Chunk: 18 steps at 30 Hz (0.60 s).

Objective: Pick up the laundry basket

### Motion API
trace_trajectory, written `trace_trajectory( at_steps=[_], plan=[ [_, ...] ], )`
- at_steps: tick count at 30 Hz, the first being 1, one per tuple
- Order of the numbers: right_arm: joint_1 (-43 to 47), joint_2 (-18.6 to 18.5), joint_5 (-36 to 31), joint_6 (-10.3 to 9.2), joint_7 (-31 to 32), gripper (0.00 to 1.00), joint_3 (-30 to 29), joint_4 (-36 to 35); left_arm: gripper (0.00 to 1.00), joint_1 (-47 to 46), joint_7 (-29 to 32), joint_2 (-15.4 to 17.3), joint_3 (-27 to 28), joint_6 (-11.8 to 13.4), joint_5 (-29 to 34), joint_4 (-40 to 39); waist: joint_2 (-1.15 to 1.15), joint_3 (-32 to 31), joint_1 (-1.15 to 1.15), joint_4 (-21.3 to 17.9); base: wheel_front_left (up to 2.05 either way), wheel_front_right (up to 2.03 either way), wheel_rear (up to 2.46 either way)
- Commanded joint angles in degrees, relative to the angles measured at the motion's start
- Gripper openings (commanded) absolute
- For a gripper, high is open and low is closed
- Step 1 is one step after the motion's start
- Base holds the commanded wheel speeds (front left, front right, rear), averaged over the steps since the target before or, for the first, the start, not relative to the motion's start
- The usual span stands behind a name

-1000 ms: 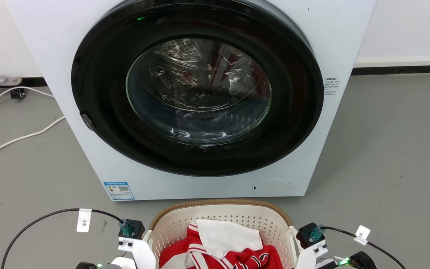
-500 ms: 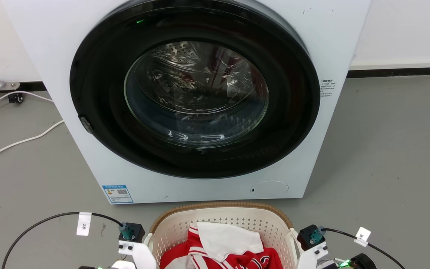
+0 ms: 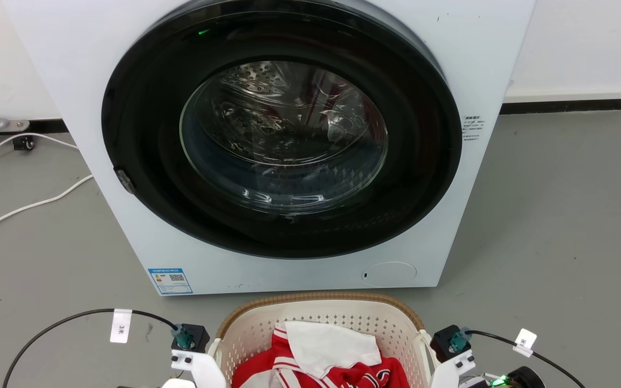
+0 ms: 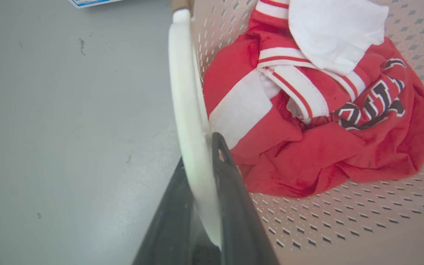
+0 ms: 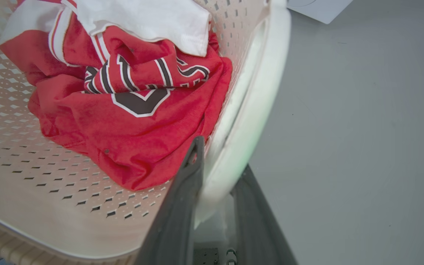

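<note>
Gripping both side handles, the robot's two arms hold a cream-white laundry basket (image 3: 318,297) on the grey floor (image 3: 558,215), just in front of a white washing machine (image 3: 73,81). The basket sits at the bottom middle of the head view, its brown woven-look rim nearest the machine's lower front edge; whether its base is touching the floor or clear of it cannot be told.

In the left wrist view, the left gripper (image 4: 200,154) is clenched on the basket's white left handle (image 4: 188,110), one dark finger on the outer side and the other on the inner side, pressed against the plastic. In the right wrist view, the right gripper (image 5: 221,156) is clamped the same way on the right handle (image 5: 256,103), which runs up between its two fingers.

Inside the basket lies a crumpled red garment (image 4: 307,154) with white stripes and dark lettering, and a white cloth (image 4: 333,29) rests on top of it, toward the side nearer the machine.

The machine's round, dark-framed door (image 3: 283,134) is closed, and a blue label (image 3: 170,280) sits at the lower left corner of its front. A white cable (image 3: 25,203) trails across the floor to the machine's left.
</note>
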Motion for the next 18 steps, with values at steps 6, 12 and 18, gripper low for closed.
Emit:
trace_trajectory(
  at_steps=[6, 12, 18],
  plan=[
    [0.49, 0.47, 0.16, 0.76, -0.23, 0.00, 0.29, -0.12, 0.00, -0.14, -0.80, -0.12, -1.04, -0.39, -0.75, 0.07, 0.00, -0.04, 0.00, 0.16, 0.00, 0.00, 0.00],
    [0.50, 0.49, 0.08, 0.75, -0.43, 0.00, 0.33, 0.06, 0.00, -0.27, -0.87, -0.24, -1.84, -0.34, -1.63, 0.41, 0.00, -0.09, 0.00, 0.22, 0.00, 0.00, 0.00],
    [0.43, 0.60, 0.04, 0.72, -0.72, 0.00, 0.34, 0.30, 0.00, -0.54, -1.24, -0.20, -2.62, -0.34, -2.21, 0.66, 0.00, -0.09, 0.00, 0.24, 0.00, 0.00, 0.00]
  ],
)
